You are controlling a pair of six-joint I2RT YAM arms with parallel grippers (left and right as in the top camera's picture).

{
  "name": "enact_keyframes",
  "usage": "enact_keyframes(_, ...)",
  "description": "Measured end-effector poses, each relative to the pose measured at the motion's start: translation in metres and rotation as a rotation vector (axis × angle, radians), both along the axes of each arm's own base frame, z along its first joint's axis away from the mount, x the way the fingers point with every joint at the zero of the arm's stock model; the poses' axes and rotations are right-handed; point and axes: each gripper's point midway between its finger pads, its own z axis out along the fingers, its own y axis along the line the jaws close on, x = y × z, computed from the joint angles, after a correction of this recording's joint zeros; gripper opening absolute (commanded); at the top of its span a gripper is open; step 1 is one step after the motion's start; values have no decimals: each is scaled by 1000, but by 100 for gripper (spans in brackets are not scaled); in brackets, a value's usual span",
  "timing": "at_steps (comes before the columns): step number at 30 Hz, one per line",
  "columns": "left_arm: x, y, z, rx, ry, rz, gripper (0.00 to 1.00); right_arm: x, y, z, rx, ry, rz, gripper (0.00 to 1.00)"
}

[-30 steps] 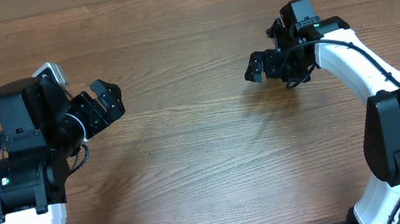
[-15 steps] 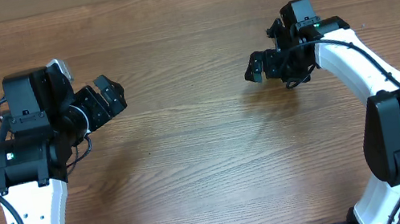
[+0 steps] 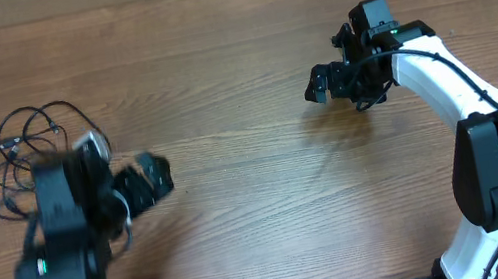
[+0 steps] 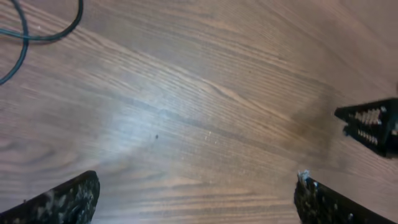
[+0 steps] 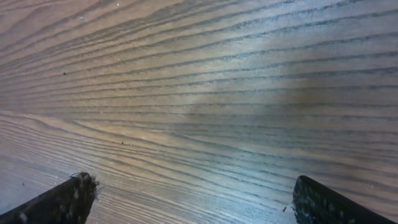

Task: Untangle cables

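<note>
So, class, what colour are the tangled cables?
The cables are black, clearest in the overhead view.

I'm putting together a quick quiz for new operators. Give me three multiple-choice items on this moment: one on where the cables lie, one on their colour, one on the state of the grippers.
1. Where on the table do the cables lie in the overhead view?
A) far left side
B) centre
C) far right side

2. What colour are the cables?
A) white
B) black
C) red

3. How do the left gripper and right gripper stand?
A) both shut on cables
B) left shut, right open
C) both open, holding nothing

Key: 1 A, the tangle sits at the left, beyond the left gripper. 2 B, the loops are thin and black. 3 C, both wrist views show jaws spread wide over bare wood.
</note>
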Motion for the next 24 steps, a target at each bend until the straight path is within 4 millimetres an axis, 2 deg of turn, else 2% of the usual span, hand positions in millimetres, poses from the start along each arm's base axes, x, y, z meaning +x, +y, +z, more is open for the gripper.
enact_keyframes(5, -38, -1, 11, 6, -164, 0, 100, 0, 0, 0, 0, -1, 0, 100)
enact_keyframes(11, -69, -2, 15, 11, -334, 0, 100, 0, 0, 0, 0, 1, 0, 100)
enact_keyframes(20, -98, -3, 44, 20, -574, 0, 100, 0, 0, 0, 1, 0, 1, 100)
enact_keyframes(24, -100, -3, 51, 22, -643, 0, 99, 0, 0, 0, 0, 0, 0, 100)
